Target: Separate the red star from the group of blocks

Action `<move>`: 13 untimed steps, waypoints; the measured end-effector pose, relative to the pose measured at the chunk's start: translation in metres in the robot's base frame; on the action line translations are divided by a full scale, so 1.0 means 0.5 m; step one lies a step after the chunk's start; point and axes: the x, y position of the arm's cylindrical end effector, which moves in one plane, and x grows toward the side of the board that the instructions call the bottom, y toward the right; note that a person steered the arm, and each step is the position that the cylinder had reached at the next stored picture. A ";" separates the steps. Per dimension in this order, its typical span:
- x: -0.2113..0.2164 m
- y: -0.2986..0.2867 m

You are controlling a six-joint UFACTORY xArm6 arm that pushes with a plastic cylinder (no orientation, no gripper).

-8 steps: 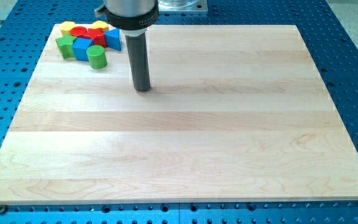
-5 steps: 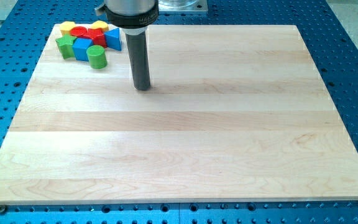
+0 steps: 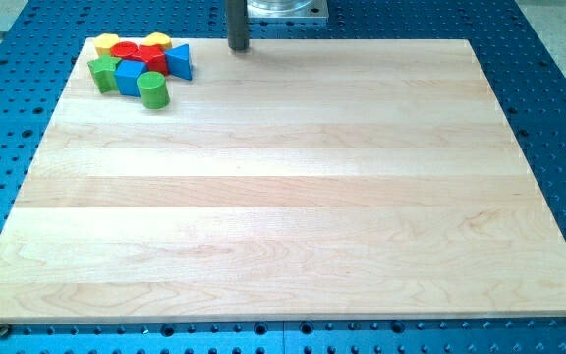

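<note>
The red star (image 3: 153, 57) sits inside a tight cluster of blocks at the view's top left corner of the wooden table (image 3: 283, 197). It is hemmed in. A red cylinder (image 3: 127, 50) touches it on the view's left, a yellow block (image 3: 157, 41) lies just above it, a blue triangular block (image 3: 179, 62) presses against its right side, and a blue cube (image 3: 130, 77) lies below it on the left. A green cylinder (image 3: 152, 89) stands at the cluster's lower edge, a green block (image 3: 101, 72) at its left edge, and another yellow block (image 3: 105, 43) at its top left.

I have no pincer, so there is no open or closed state to tell; I end in a dark rod. My tip (image 3: 238, 47) is at the table's top edge, to the view's right of the cluster and apart from every block.

I judge that the task has not started in effect: the star is packed among its neighbours. I am at the approach step. The next move calls for bringing my tip in beside the star through a narrow gap, and pushing it out toward the bare wood without dragging the blue triangular block or the green cylinder along.
</note>
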 end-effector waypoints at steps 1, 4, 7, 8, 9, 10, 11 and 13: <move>-0.002 -0.150; 0.011 -0.262; 0.064 -0.259; 0.119 -0.246; 0.154 -0.148; 0.154 -0.016; 0.186 0.036; 0.190 -0.020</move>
